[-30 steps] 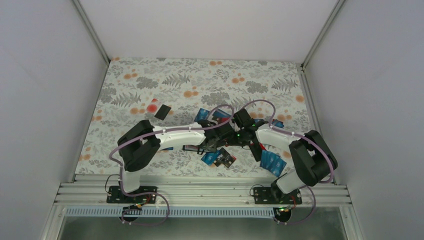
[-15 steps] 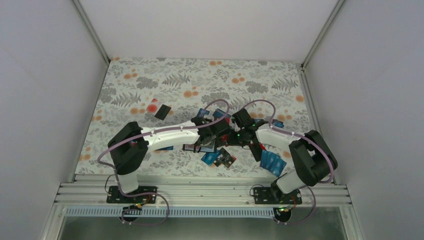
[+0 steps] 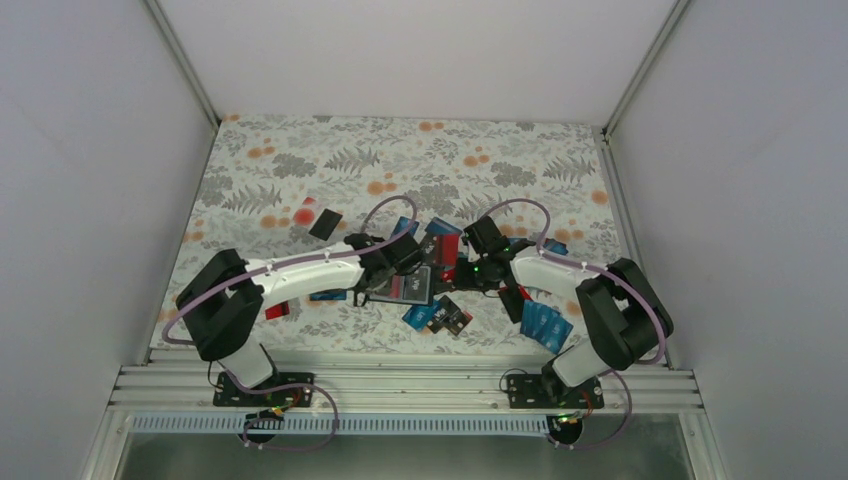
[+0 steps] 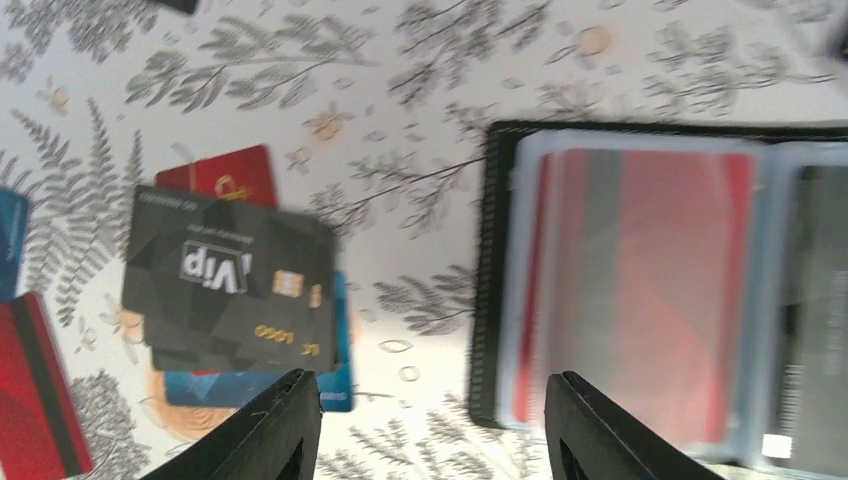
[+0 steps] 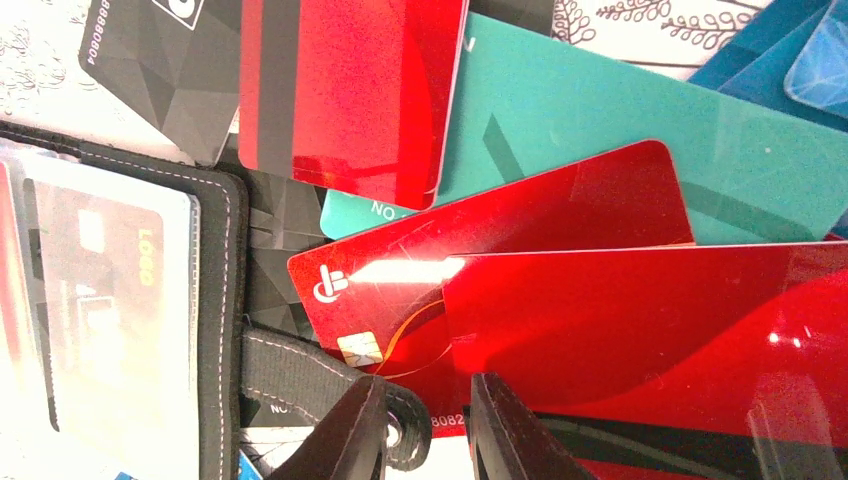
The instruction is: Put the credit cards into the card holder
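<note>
Red card (image 4: 640, 290) in clear-sleeved card holder (image 4: 485, 300)

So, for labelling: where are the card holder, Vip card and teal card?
card holder (image 4: 484, 300): left wrist view, black edge.
Vip card (image 4: 228, 285): left wrist view, middle.
teal card (image 5: 600, 120): right wrist view, bare face.

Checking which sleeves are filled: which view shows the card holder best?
Left wrist: the card holder lies open, sleeves facing the camera, though blurred. Right wrist catches only one side; top external shows it tiny.
</note>
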`<state>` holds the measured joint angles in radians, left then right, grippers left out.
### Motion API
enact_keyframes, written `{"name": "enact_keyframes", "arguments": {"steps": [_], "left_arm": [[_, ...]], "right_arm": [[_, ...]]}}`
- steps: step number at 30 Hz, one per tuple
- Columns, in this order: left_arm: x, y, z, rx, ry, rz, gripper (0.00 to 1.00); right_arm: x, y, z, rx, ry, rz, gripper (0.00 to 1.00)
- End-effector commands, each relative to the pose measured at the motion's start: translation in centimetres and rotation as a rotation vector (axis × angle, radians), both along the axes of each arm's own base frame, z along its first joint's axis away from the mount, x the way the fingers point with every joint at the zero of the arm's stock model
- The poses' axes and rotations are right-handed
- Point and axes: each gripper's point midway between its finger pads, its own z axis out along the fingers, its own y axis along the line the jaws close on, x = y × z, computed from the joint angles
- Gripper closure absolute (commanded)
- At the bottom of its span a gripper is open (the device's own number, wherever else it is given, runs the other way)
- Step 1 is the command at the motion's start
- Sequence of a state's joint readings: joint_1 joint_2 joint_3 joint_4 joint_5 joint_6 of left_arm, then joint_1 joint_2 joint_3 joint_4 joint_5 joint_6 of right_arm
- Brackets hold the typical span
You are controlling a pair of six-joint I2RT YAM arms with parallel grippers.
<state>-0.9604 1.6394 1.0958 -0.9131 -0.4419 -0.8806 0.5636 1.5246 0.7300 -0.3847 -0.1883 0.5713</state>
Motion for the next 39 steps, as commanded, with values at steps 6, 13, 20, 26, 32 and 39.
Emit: {"name": "enact_keyframes", "arguments": {"steps": [6,13,20,26,32,39], "left_arm": [[0.6,-5.0,3.9,-0.252,-0.110,-0.191,0.45],[-0.2,-10.5,0.5,-0.253,0.001,-0.277,0.39],[-0.7,-12.7,-2.4,-0.254,0.055,-0.292,0.38],[-1.2,-12.8,-4.2,-0.252,0.089,-0.290,0.33],[-1.6,-12.0,-5.6,-0.216,0.116,-0.282,0.31],[-2.0,-8.8,-6.9,-0.102,0.117,-0.204,0.31]], "right_arm": [[0.3,-0.2,-0.5,-0.024,0.014,0.003,0.76],[0.2,-0.2,-1.1,-0.026,0.025,0.000,0.76],[-0.2,-0.5,-1.3,-0.030,0.030,0.001,0.77],[-0.2,-0.5,-1.3,-0.030,0.028,0.002,0.77],[-0.2,-0.6,-1.3,-0.029,0.028,0.003,0.77],[-0.3,-0.7,-1.3,-0.031,0.027,0.001,0.78]]}}
